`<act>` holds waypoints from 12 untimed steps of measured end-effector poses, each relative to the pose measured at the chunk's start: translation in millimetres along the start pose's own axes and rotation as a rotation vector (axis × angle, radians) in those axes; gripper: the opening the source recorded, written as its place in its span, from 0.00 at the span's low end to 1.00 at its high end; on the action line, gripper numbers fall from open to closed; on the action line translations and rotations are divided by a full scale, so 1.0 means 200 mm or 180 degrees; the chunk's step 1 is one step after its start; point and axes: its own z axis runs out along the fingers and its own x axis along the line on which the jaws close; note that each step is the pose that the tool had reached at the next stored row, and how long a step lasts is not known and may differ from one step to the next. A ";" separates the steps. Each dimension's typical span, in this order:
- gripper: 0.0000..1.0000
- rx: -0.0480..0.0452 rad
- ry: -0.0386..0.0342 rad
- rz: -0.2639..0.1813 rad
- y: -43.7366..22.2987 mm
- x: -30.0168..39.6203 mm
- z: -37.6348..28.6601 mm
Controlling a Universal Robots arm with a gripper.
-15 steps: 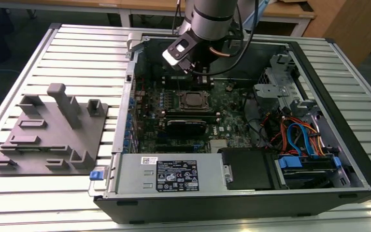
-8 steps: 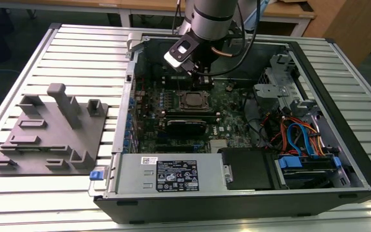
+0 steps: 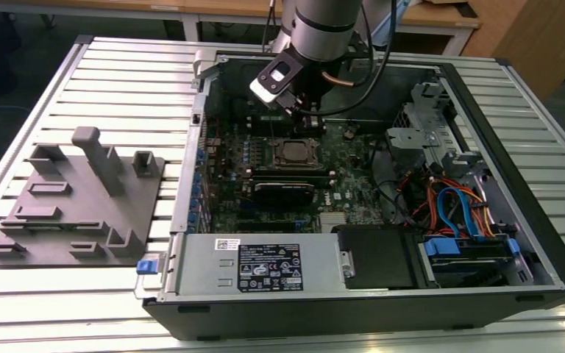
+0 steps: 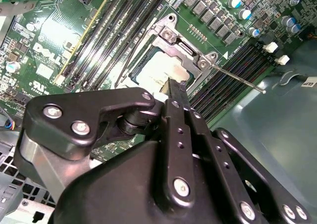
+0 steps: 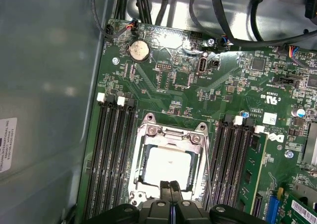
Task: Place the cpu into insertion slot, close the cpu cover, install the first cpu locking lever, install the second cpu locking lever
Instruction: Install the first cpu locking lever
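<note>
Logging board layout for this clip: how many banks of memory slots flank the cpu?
2. One bank lies along one side of the cpu, the other bank along the opposite side; the gripper covers one end of each.

Looks steeply down from high on whole case (image 3: 532, 213), motherboard (image 3: 352, 193) mid-frame, in exterior view; peers close at same motherboard (image 4: 44, 50) (image 5: 173, 80) in both wrist views.
</note>
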 end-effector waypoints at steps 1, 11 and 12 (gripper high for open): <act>0.10 0.0000 0.0000 0.0000 0.000 0.000 0.000; 0.10 -0.0103 -0.0016 -0.0005 -0.012 0.002 0.001; 0.10 -0.0102 -0.0017 -0.0005 -0.012 0.002 0.001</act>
